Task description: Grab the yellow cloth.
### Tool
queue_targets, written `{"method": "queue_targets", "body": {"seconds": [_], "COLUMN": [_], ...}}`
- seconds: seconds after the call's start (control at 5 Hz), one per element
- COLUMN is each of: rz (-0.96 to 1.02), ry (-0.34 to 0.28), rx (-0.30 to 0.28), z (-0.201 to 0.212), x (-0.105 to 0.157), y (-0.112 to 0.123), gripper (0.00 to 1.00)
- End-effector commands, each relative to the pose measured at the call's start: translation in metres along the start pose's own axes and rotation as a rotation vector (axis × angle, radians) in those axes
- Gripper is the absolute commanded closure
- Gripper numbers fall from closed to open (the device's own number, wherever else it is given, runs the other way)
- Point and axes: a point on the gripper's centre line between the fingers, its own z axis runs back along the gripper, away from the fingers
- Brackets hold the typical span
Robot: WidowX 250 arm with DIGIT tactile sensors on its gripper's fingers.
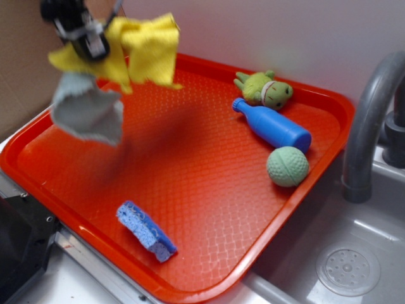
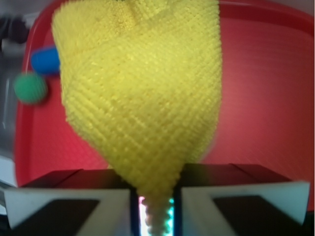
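Note:
The yellow cloth [image 1: 149, 47] hangs in the air from my gripper [image 1: 85, 35] at the top left of the exterior view, above the red tray [image 1: 209, 190]. In the wrist view the yellow cloth [image 2: 142, 93] fills the middle and narrows to a point pinched between my gripper [image 2: 156, 209]. The jaws are shut on it. A pale blue-grey cloth [image 1: 88, 111] hangs just below the gripper and the yellow cloth, also off the tray; I cannot tell whether it is pinched too.
On the tray lie a blue sponge [image 1: 145, 231] at the front, a blue bottle [image 1: 273, 125], a green ball [image 1: 287, 166] and a green plush toy [image 1: 266, 88] at the back right. A grey faucet [image 1: 370, 120] and a sink [image 1: 348, 266] stand to the right.

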Motion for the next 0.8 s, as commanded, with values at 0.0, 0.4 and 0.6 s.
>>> {"method": "queue_targets", "body": {"seconds": [0.0,0.4,0.6], "rz": [0.213,0.246,0.255], "ry": [-0.058,-0.075,-0.071], "rx": [-0.028,-0.014,0.006], "z": [0.073,0.064,0.062], "x": [0.021,0.024,0.020], "y": [-0.011,-0.010,-0.009], "gripper": [1.00,1.00,1.00]}}
